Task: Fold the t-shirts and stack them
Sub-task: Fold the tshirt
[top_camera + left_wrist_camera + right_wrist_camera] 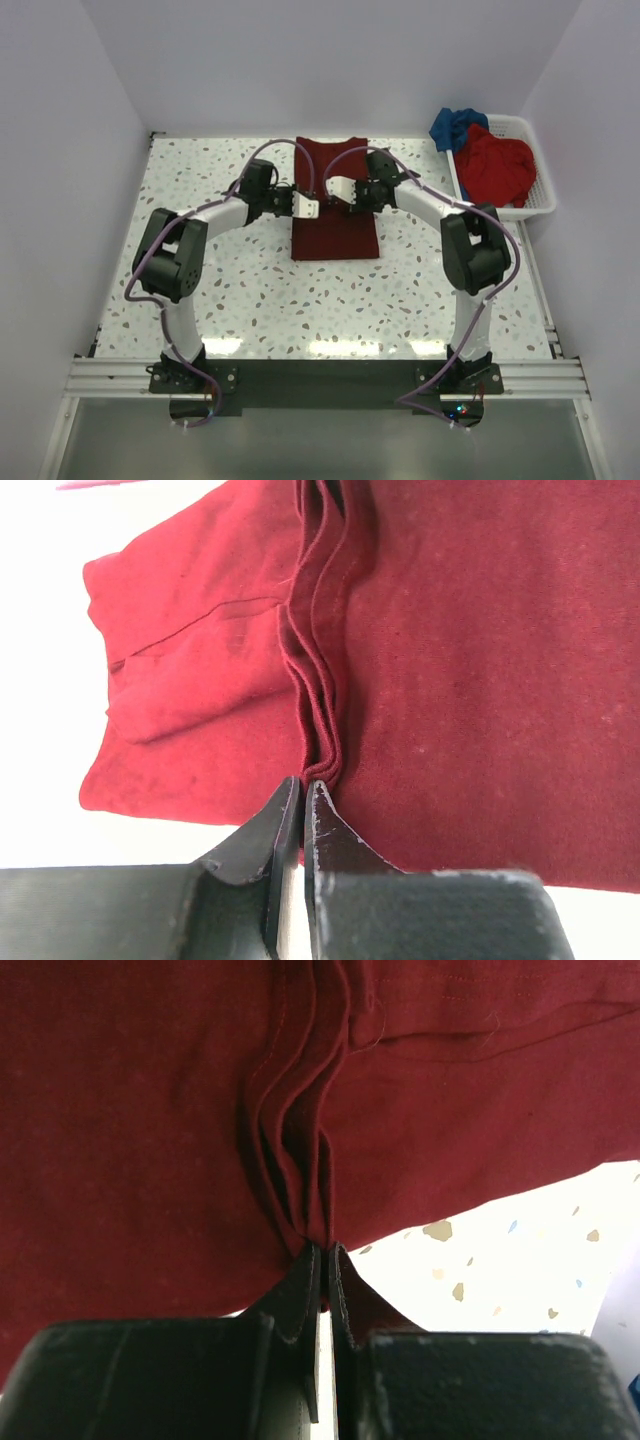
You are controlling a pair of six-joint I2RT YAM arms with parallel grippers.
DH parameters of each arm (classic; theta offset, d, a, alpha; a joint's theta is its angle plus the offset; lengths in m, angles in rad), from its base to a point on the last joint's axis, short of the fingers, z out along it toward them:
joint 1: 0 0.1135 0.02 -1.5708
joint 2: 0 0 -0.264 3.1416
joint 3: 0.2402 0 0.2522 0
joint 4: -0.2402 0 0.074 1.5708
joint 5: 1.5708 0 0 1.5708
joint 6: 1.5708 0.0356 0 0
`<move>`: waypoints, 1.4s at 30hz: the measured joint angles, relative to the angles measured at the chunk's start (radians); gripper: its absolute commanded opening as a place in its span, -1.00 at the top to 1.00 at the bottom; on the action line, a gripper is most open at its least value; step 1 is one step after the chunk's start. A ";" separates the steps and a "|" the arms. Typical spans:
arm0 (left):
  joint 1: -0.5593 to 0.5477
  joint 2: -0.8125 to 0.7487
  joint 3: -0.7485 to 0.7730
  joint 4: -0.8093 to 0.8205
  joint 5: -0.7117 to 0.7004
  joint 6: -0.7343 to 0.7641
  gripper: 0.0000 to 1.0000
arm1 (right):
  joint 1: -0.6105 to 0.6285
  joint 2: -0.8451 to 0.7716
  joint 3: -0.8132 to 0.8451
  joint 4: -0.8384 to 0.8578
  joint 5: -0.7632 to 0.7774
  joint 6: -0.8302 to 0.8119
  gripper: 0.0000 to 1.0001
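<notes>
- Fold stage, as far as I can judge. The dark maroon t-shirt (335, 238) lies in the far middle of the table (250, 290), already narrowed to a strip running near to far.
- My left gripper (310, 207) is clamped on a bunched pleat of that cloth. In the left wrist view the layers pile up right at the pressed-together tips.
- My right gripper (338, 190) is doing the same, pinching a gathered ridge just beside the left one, around the middle of the strip.
- The brighter red t-shirt (495, 165) and the blue t-shirt (455, 125) sit heaped in the white basket (540, 205) at the far right, well apart from both arms — so I'd call this shirt one of three, with nothing stacked yet.
- Next move, my guess: open both grippers and let go of the pinches.
- That calls for letting go cleanly — if a fingertip drags the cloth, the layers could slide and the edge go crooked.
- I can't tell how many layers each pinch actually has.
</notes>
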 measured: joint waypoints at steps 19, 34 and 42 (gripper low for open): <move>0.144 -0.157 -0.114 -0.088 0.039 -0.136 -0.02 | -0.024 -0.195 -0.068 -0.197 0.001 0.048 0.17; -0.045 -0.271 -0.339 -0.199 0.068 -0.093 0.07 | 0.117 -0.264 -0.366 -0.213 -0.021 0.061 0.46; -0.079 -0.212 -0.335 -0.222 0.016 -0.030 0.12 | 0.117 -0.214 -0.374 -0.132 0.005 0.068 0.58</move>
